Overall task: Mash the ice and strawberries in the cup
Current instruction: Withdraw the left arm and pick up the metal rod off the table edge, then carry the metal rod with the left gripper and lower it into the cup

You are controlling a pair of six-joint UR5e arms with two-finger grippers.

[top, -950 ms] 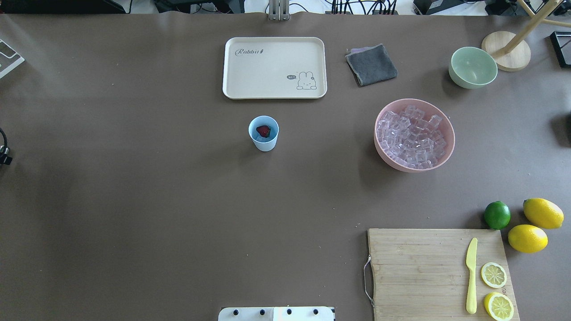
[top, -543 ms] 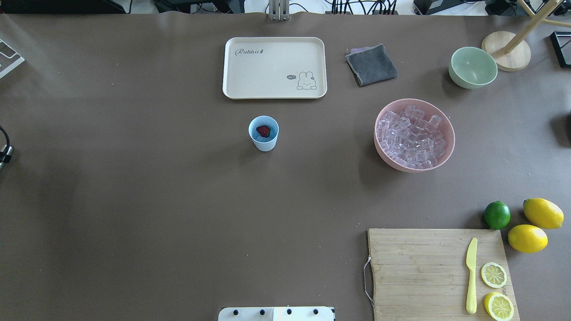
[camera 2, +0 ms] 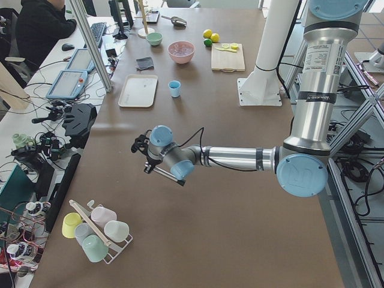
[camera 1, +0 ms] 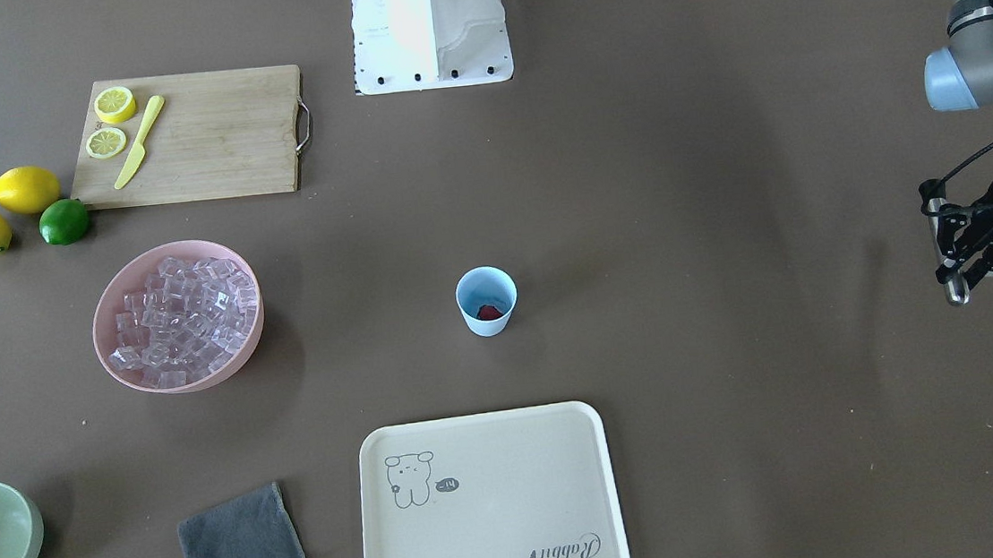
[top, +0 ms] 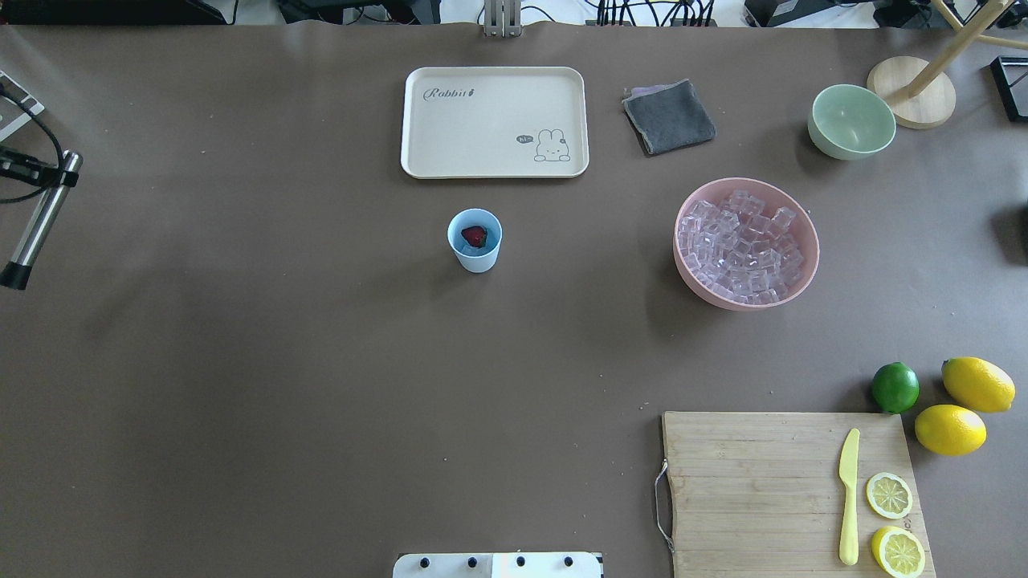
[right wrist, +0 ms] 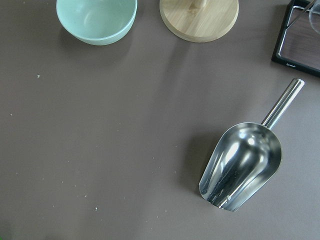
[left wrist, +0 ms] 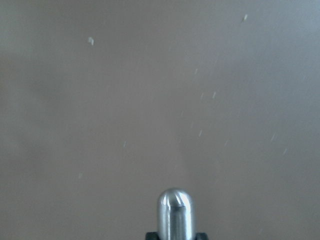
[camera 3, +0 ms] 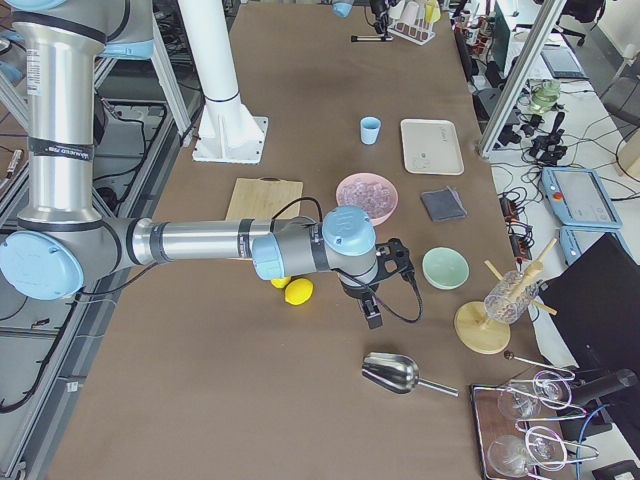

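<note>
The left gripper pinches a steel muddler in its fingers, well apart from the blue cup. The cup holds the strawberry. The ice lies in the pink bowl. The right gripper fingers are open. Hazard: the unsteadied cup may tip under off-centre pressing.

Open table around cup; tray near on its far side.

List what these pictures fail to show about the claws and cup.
Right claw: only in exterior right view, small and dark; it is open.
Left claw, holding the metal rod: mostly cut off by the overhead view's left edge.
Cup: whatever lies beneath the strawberry is hidden by it overhead, by the cup's wall from the front.
</note>
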